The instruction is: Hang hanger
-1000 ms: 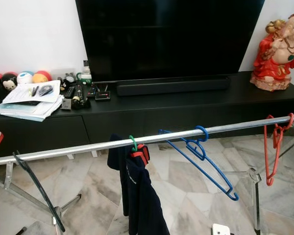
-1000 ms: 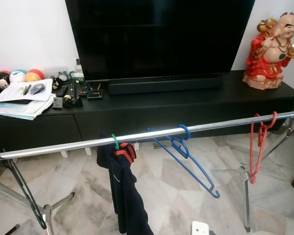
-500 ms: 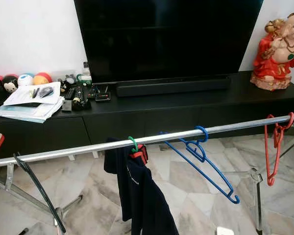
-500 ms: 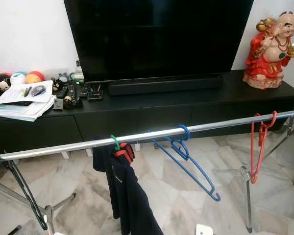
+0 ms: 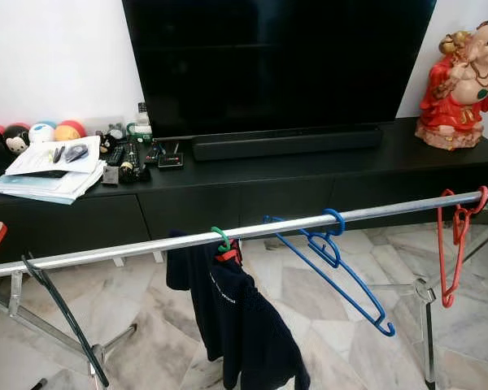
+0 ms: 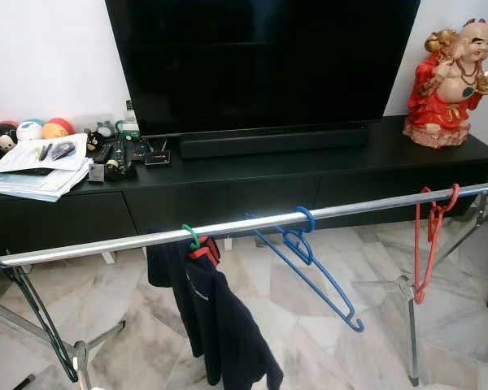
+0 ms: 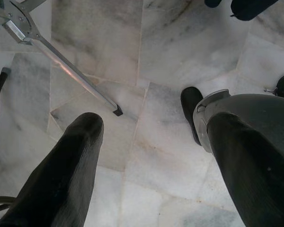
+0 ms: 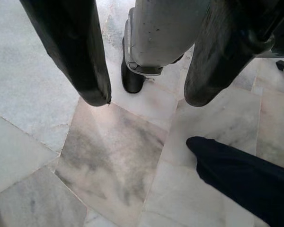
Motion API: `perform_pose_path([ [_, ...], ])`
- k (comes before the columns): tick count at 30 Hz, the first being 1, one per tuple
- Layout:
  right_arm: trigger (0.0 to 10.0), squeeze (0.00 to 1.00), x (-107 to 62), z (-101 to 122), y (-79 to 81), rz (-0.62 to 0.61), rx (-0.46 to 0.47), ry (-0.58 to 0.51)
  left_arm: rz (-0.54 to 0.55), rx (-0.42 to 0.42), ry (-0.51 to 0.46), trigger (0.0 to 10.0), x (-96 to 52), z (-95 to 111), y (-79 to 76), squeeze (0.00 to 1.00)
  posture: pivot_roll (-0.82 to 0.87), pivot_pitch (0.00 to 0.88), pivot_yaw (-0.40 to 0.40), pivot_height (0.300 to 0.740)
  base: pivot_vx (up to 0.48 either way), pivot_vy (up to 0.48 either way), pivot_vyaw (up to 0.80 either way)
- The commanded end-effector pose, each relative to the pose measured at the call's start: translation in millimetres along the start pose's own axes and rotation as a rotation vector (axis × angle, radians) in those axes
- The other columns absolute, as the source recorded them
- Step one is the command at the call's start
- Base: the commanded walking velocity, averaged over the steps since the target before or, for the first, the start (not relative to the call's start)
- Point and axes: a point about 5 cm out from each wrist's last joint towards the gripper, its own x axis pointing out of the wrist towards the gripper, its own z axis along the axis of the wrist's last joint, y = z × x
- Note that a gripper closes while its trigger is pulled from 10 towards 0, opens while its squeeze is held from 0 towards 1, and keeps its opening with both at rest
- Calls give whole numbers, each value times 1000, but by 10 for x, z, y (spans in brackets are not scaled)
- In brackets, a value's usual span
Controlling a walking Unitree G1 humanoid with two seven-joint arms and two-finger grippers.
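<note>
Steel rail (image 5: 146, 246) crosses my left eye view from lower left to right edge; the green hanger (image 5: 221, 239) hooks over it left of centre, its navy garment (image 5: 236, 317) now swung lower right.

Left wrist view: my left gripper (image 7: 151, 156) hangs spread above marble floor (image 7: 146, 47).

Right wrist view: my right gripper (image 8: 146, 94) gapes, garment hem near, so the nearer arm.

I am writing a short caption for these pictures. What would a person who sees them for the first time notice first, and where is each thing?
The eye goes first to the long metal rail crossing the scene, where a dark garment hangs on a green hanger left of centre. Beside it hang a tilted blue hanger and, near the right end, a red hanger. Behind stand a big black TV and a red figurine on the cabinet's right end.
</note>
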Motion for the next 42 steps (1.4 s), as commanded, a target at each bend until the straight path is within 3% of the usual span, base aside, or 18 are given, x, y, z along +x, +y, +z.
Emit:
perform_pose_path([
  [1,10000,0,-3,-28,19,2,-1,3,2,-2,12,10000,-15,-59,8,0,101,10,35,740,0,0,0],
  [21,10000,0,-16,-65,-12,4,-13,2,4,-9,48,10000,-41,-160,48,0,102,9,29,740,0,0,0],
  [32,10000,0,15,49,89,17,-19,-16,1,-12,53,10000,-31,-150,5,0,102,8,29,740,0,0,0],
  [42,10000,0,12,71,11,10,-22,-19,4,-14,59,10000,-42,-177,34,0,101,9,29,740,0,0,0],
])
